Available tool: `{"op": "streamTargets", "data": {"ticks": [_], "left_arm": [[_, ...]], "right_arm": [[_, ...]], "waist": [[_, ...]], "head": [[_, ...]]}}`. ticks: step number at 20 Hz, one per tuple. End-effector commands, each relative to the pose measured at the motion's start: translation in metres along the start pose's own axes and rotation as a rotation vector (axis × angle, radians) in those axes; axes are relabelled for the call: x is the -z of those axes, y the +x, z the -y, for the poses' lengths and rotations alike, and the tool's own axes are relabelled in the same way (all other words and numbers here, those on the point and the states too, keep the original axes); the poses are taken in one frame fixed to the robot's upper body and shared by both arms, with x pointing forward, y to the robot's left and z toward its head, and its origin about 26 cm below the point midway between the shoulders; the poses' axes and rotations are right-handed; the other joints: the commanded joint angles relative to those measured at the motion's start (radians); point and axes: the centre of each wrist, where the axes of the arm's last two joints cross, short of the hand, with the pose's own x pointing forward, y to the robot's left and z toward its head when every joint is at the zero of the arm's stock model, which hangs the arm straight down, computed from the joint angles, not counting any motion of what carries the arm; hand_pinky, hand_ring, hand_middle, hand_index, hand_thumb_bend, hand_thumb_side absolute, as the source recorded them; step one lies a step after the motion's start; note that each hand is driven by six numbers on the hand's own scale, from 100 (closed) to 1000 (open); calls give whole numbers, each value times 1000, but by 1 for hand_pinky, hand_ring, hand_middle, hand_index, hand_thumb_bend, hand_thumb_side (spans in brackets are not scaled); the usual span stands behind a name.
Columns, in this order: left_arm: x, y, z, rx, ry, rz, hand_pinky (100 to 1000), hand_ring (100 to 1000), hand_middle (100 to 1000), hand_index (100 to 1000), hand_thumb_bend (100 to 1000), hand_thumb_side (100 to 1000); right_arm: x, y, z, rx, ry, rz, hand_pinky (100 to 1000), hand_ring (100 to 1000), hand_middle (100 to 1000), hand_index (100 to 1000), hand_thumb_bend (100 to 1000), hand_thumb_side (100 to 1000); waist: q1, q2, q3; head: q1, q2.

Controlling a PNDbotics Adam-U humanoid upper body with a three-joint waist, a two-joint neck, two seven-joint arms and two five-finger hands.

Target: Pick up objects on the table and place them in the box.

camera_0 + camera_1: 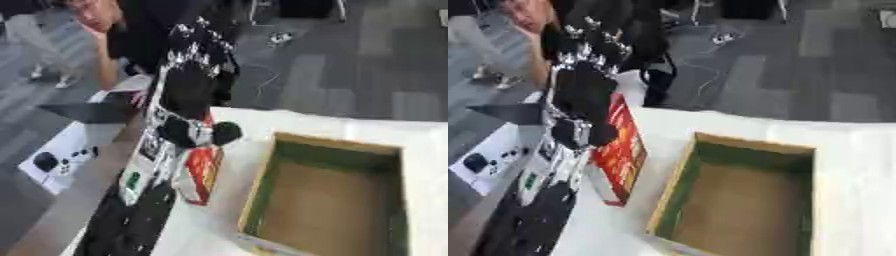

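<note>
Left robot hand (579,100): raised at 10 o'clock, fingers curled round a red carton (620,150) | carton: lifted above the white worktop (850,150), just beside the open box (737,200), presumably for transfer at 3 o'clock | right robot hand: not seen

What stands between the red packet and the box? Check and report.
Nothing visible. The red packet sits just left of the box, by the left hand, with only bare white table between them. The box's near wall is the sole thing to clear.
</note>
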Motion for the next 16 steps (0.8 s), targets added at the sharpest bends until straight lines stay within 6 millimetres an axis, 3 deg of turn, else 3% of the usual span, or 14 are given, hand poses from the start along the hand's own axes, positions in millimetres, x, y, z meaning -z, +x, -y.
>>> {"op": "streamTargets", "data": {"ticks": [1,3,5,6,8,9,10,11,16], "left_arm": [[7,16,-31,265,-206,-98,952,1000,1000,1000,852,161],[6,19,-39,357,-264,-150,937,1000,1000,1000,832,200],[1,16,-45,404,-251,-224,934,996,1000,990,744,257],[-1,14,-46,413,-227,-268,926,992,1000,978,642,343],[-8,9,-47,413,-178,-364,937,995,1000,975,547,445],[-11,6,-47,403,-166,-407,928,992,1000,976,584,403],[-12,5,-47,397,-158,-431,934,991,1000,970,502,504],[-13,5,-49,396,-148,-459,928,987,997,967,472,531],[-13,7,-63,474,-118,-539,883,959,979,951,466,568]], "right_arm": [[-14,-6,-18,-20,49,0,391,506,610,750,100,1000],[-15,-5,-19,-20,55,4,392,507,610,750,100,1000],[-15,-4,-18,-18,56,10,392,508,610,749,100,1000],[-14,-3,-18,-18,56,13,392,509,610,749,100,1000],[-14,-2,-17,-17,57,18,392,508,610,749,100,1000],[-14,-2,-17,-16,60,18,392,509,610,749,100,1000],[-14,-1,-17,-16,62,18,392,507,610,749,100,1000],[-15,-1,-18,-15,65,16,392,507,610,749,100,1000],[-19,1,-21,-15,76,2,391,505,609,749,100,1000]], "waist": [[0,-20,6],[2,-24,9],[1,-27,9],[0,-28,10],[0,-29,11],[0,-29,12],[0,-29,14],[0,-28,16],[5,-24,24]], "head": [[-1,15],[3,33],[5,54],[6,65],[9,90],[10,105],[11,115],[13,131],[15,190]]}}
